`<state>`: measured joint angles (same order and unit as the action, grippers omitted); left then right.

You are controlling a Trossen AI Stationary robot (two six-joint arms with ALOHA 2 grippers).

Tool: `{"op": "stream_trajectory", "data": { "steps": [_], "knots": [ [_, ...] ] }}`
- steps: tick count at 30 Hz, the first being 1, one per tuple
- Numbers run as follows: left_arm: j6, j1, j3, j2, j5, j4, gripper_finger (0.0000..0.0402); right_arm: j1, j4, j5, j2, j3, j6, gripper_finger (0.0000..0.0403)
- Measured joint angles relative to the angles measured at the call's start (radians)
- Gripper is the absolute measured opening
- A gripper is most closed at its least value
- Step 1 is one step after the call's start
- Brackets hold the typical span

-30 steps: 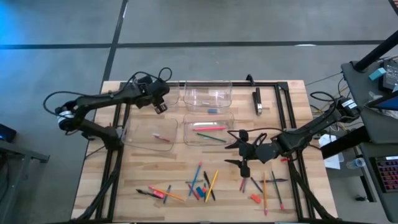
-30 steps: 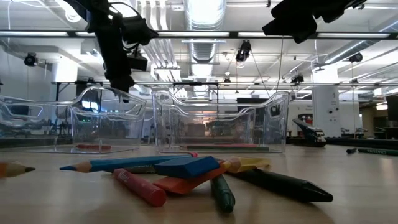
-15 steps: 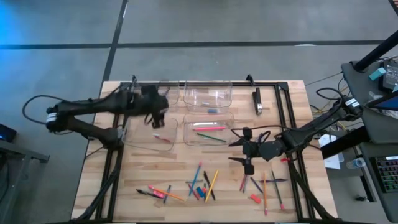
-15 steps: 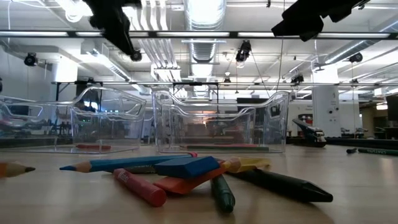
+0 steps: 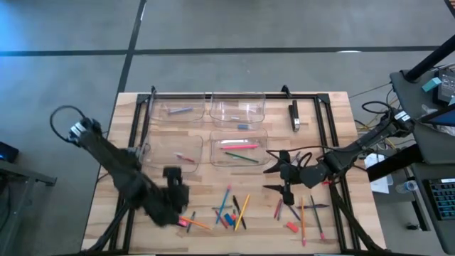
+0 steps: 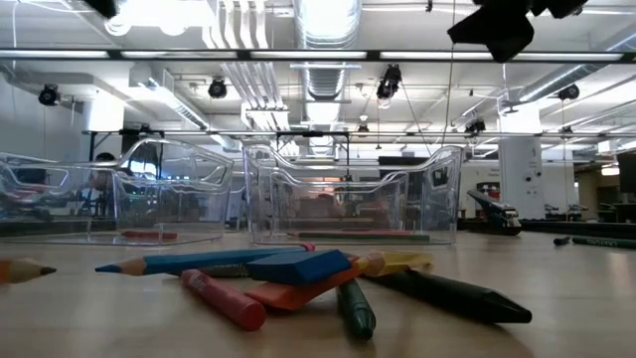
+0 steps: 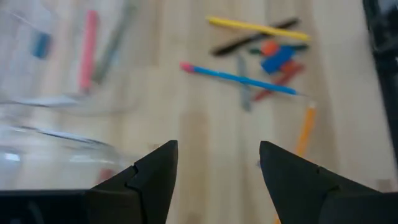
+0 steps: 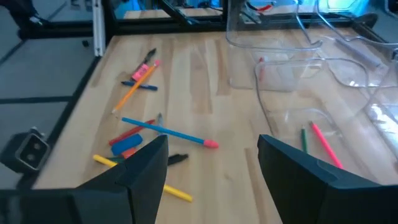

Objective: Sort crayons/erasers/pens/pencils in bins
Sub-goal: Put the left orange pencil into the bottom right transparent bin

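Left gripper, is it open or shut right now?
Open. The left gripper has its two dark fingers spread apart with bare table between them and nothing held.

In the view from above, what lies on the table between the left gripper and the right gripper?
In the high view, between the left gripper and the right gripper lies a loose cluster of sticks: a blue pencil, a yellow pencil and dark pens, on bare table.

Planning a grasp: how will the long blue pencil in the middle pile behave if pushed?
The blue pencil looks thin and straight, so likely stiff and light. Lying across a grey stick on the wooden table, it may roll sideways when nudged.
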<state>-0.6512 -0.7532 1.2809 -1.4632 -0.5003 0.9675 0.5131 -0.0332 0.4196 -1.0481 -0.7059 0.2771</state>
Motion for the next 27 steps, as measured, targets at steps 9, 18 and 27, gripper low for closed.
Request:
{"op": "stream_trajectory", "data": {
  "steps": [9,18,27],
  "knots": [
    [-0.048,-0.050,0.022,-0.240,0.057,-0.220,0.0212,0.028,0.066,0.001,0.000,0.000,0.002,0.0237],
    [-0.042,-0.032,0.023,-0.357,0.106,-0.356,0.0212,0.055,0.074,0.001,-0.001,0.000,0.002,0.0237],
    [-0.015,-0.018,0.022,-0.427,0.124,-0.415,0.0212,0.054,0.074,0.001,-0.001,0.000,0.001,0.0237]
  ]
}}
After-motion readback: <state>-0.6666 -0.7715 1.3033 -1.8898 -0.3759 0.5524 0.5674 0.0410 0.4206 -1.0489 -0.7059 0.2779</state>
